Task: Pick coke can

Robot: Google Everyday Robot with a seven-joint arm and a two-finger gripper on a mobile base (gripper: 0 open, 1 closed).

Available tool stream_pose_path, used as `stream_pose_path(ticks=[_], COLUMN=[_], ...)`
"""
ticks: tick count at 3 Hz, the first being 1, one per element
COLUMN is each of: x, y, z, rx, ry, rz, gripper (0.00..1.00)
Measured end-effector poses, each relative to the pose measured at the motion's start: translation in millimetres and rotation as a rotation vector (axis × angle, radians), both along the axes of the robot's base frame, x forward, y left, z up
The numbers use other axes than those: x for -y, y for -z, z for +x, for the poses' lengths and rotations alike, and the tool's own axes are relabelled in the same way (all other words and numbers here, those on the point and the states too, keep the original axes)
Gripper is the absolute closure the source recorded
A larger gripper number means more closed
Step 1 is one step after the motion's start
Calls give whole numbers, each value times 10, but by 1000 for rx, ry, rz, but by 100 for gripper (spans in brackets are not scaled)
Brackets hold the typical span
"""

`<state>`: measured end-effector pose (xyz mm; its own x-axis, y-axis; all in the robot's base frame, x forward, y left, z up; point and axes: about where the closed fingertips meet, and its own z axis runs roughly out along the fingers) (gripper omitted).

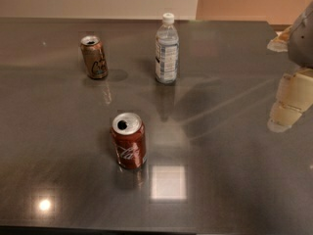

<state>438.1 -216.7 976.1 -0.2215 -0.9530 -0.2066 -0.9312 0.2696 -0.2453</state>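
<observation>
**Q:** What is nearest the camera?

**A:** A dark grey, glossy table (234, 190) fills the view, with bright ceiling-light reflections near its front edge. The coke can (128, 143) stands upright on it, towards the front and a little left of centre. It is dark red with a white script logo and a silver top that is already open. Nothing touches it.

**Q:** Where is the gripper?

**A:** The gripper (289, 104) is at the far right edge of the view, cream-coloured and partly cut off. It hangs above the table at about mid-depth, well apart from the coke can. It is fully open.

**Q:** What lies further back?

**A:** A brown can (95, 58) stands upright at the back left. A clear water bottle (167, 50) with a white cap stands to its right. Both are well behind the coke can, and a pale wall runs beyond the table.

**Q:** Which step is this?

**A:** It looks like the approach, with no grasp made yet. The next move calls for bringing the gripper left and towards the front, opened wide enough to straddle the can. It would then lower around the can's body and close. The can has open space on every side, so the approach looks easy.
</observation>
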Motion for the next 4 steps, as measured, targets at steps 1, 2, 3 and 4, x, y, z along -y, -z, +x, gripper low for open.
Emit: stream_pose_path(ticks=[1, 2, 3, 4], x=[0, -61, -295, -634], y=[0, -12, 58, 172], z=[0, 14, 45, 83], rx=[0, 8, 6, -8], ry=[0, -32, -96, -166], rz=[0, 18, 76, 157], gripper=[0, 0, 0, 0])
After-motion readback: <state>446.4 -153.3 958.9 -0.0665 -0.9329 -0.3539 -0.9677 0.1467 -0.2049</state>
